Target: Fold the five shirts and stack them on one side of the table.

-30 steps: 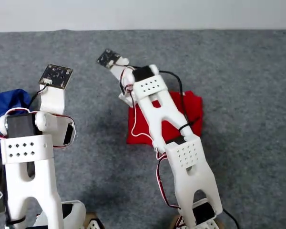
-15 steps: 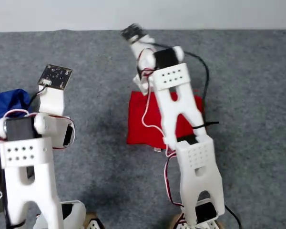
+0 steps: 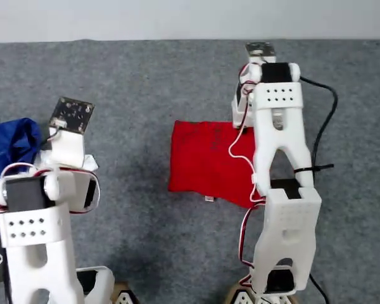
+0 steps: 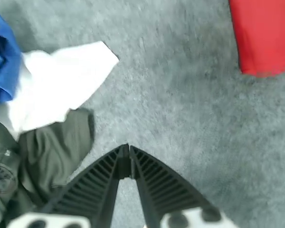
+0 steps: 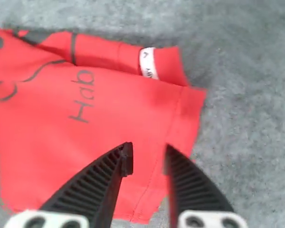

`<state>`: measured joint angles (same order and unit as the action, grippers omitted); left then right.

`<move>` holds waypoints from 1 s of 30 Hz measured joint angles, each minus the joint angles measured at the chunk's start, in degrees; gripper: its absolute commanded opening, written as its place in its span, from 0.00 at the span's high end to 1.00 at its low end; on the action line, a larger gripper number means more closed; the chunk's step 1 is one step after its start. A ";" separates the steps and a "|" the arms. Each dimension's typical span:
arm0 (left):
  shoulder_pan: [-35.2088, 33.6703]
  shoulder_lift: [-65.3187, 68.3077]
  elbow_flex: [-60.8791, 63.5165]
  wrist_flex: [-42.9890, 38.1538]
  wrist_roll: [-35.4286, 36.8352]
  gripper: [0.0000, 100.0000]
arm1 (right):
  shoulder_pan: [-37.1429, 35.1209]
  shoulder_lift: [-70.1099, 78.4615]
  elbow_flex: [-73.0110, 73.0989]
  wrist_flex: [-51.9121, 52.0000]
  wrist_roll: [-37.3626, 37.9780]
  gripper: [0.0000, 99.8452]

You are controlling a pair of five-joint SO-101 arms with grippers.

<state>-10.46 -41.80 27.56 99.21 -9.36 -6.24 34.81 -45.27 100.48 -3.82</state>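
Observation:
A folded red shirt (image 3: 202, 161) lies flat in the middle of the grey table. My right gripper (image 5: 147, 159) hovers open just above the red shirt (image 5: 85, 118) near one of its edges, with nothing between its fingers. In the high view the right gripper (image 3: 244, 113) is at the shirt's far right corner. My left gripper (image 4: 129, 151) is shut and empty over bare carpet. Close to it lies a pile with a blue shirt (image 4: 2, 57), a white shirt (image 4: 57, 85) and a dark grey shirt (image 4: 42, 161). The left gripper (image 3: 68, 144) stands beside the blue shirt (image 3: 9, 149).
The shirt pile sits at the table's left edge, partly under the left arm (image 3: 35, 221). A pale wall (image 3: 190, 19) borders the table's far edge. Bare grey carpet (image 3: 354, 126) stretches to the right of the red shirt and between the two arms.
The right arm has swung from the red shirt's far left corner to its far right corner. The shirt now lies flat. The left arm has shifted only slightly.

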 measured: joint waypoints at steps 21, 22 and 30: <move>0.00 0.00 4.92 -3.69 0.00 0.99 | 5.01 2.55 0.00 -0.62 -3.43 0.86; 0.00 0.00 4.92 -3.69 0.00 0.99 | 5.19 2.99 0.00 -0.70 -3.43 0.86; 0.00 0.00 5.10 -3.69 0.00 0.99 | 4.92 8.97 0.00 -3.52 -3.43 0.87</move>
<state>-10.46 -41.80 32.66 95.52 -9.36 -1.32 43.78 -45.27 96.97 -7.25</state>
